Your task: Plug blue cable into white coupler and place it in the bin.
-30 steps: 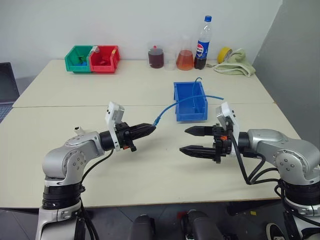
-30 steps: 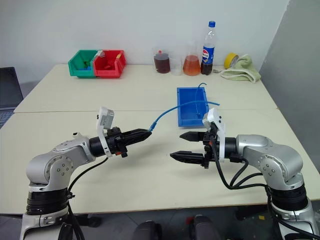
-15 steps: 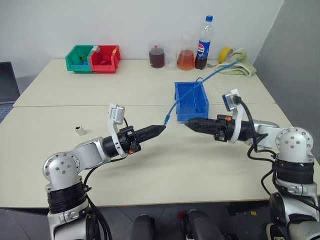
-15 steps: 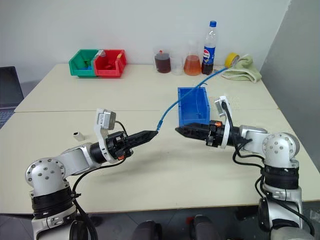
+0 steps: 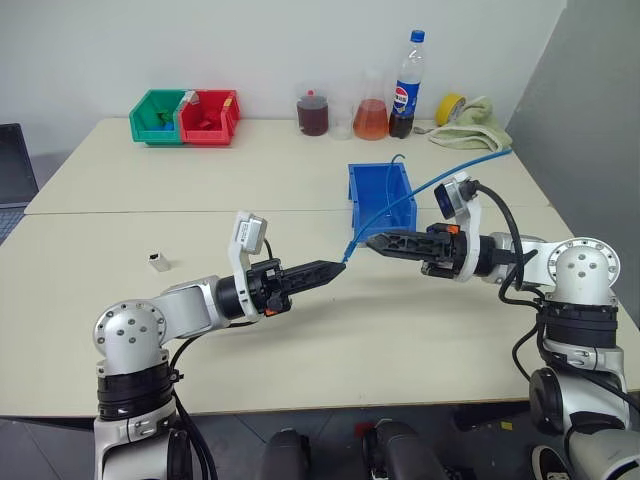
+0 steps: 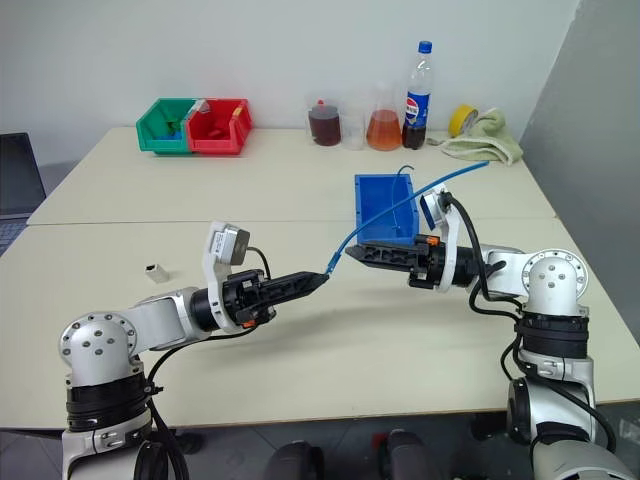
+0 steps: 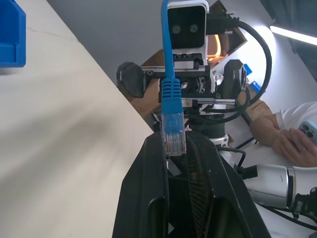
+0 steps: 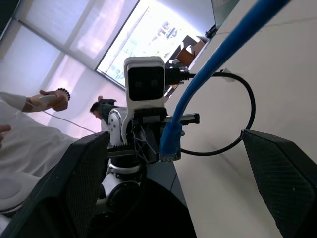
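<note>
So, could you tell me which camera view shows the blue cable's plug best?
The left wrist view: the blue cable's plug stands close up, pinched in the left gripper. The eye views show it tiny; the right wrist view shows it from the side.

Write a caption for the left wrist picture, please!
Left gripper pinching the thin light-blue cable by its clear plug, facing the open right gripper.

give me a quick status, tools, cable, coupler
Left tool shut on the blue cable plug. Right tool open around the cable beside the plug. White coupler untouched on the table, far left. Nothing in the way.
</note>
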`<action>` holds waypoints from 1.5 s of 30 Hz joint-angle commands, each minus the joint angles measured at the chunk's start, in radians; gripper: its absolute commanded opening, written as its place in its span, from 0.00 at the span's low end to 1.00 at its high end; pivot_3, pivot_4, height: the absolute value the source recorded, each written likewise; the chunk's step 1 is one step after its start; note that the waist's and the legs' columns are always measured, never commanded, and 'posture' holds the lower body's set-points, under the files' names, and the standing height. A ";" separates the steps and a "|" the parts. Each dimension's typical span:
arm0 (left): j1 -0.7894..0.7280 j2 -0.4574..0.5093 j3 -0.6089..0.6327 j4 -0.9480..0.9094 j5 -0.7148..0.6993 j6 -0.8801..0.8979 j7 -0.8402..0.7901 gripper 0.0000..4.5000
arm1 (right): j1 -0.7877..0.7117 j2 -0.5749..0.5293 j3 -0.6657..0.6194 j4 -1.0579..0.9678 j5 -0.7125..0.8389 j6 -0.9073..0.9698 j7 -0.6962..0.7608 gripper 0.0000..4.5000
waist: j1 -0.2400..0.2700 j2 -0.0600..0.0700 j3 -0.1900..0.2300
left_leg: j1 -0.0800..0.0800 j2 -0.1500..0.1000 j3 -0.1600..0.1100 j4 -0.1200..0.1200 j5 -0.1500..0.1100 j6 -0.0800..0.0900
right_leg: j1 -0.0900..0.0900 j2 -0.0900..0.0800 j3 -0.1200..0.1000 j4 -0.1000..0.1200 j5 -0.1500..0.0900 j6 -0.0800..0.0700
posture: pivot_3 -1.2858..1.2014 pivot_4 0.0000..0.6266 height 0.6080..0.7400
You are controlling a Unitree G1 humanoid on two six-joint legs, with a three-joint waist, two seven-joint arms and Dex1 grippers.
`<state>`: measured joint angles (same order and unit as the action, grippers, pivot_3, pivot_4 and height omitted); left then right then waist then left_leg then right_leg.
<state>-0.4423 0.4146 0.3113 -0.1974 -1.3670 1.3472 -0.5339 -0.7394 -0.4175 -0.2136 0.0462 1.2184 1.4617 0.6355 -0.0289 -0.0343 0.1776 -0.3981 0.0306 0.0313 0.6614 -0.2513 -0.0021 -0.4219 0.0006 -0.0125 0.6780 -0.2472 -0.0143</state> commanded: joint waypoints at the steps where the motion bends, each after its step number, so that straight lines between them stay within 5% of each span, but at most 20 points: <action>1: -0.029 0.018 -0.017 -0.002 -0.035 -0.021 -0.021 0.05 | -0.036 -0.010 0.020 -0.008 0.007 -0.003 0.051 1.00 | 0.000 0.000 0.000 | 0.000 0.000 0.000 0.000 0.000 0.000 | 0.000 0.000 0.000 0.000 0.000 0.000 | 0.52 0.24 1.00; 12: -0.041 0.041 -0.065 0.004 -0.032 -0.043 -0.054 0.05 | -0.054 -0.010 0.073 0.016 -0.039 -0.032 0.110 1.00 | 0.000 0.000 0.000 | -0.001 0.000 0.000 -0.001 0.000 0.000 | 0.000 0.000 0.000 -0.002 0.000 0.000 | 0.52 0.24 1.00; 20: -0.046 0.050 -0.080 0.008 -0.030 -0.053 -0.069 0.05 | -0.068 -0.008 0.091 0.037 -0.071 -0.047 0.145 0.62 | 0.000 0.000 0.000 | -0.001 0.000 0.000 -0.001 0.000 0.000 | 0.000 0.000 0.000 -0.003 0.000 0.000 | 0.52 0.24 1.00; 30: -0.041 0.067 -0.094 0.006 -0.022 -0.066 -0.086 0.05 | -0.091 -0.013 0.107 0.071 -0.107 -0.050 0.194 0.62 | 0.000 0.000 0.000 | -0.002 0.000 0.000 -0.002 0.000 0.000 | -0.001 0.000 0.000 -0.004 0.000 0.000 | 0.52 0.24 1.00; 33: -0.033 0.065 -0.096 0.001 -0.018 -0.074 -0.083 0.05 | -0.097 -0.014 0.113 0.082 -0.118 -0.053 0.209 0.52 | 0.000 0.000 0.000 | -0.002 0.000 0.000 -0.002 0.000 0.000 | -0.001 0.000 0.000 -0.004 0.000 0.000 | 0.52 0.24 1.00; 40: -0.027 0.072 -0.101 -0.003 -0.020 -0.086 -0.079 0.05 | -0.102 -0.020 0.117 0.088 -0.128 -0.037 0.241 0.10 | 0.000 0.000 0.000 | -0.002 0.000 0.000 -0.002 0.000 0.000 | -0.001 0.000 0.000 -0.005 0.000 0.000 | 0.52 0.24 1.00; 45: -0.024 0.074 -0.108 -0.008 -0.025 -0.089 -0.078 0.05 | -0.104 -0.018 0.117 0.092 -0.140 -0.037 0.251 0.02 | 0.000 0.000 0.001 | -0.002 0.000 0.000 -0.002 0.000 0.000 | -0.001 0.000 0.000 -0.005 0.000 0.000 | 0.52 0.24 1.00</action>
<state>-0.4639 0.4843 0.2031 -0.1809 -1.3723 1.2739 -0.5998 -0.8185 -0.4242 -0.0919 0.1427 1.0821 1.4281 0.8766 -0.0290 -0.0339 0.1782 -0.4001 0.0308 0.0310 0.6592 -0.2516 -0.0018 -0.4226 0.0006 -0.0129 0.6733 -0.2473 -0.0142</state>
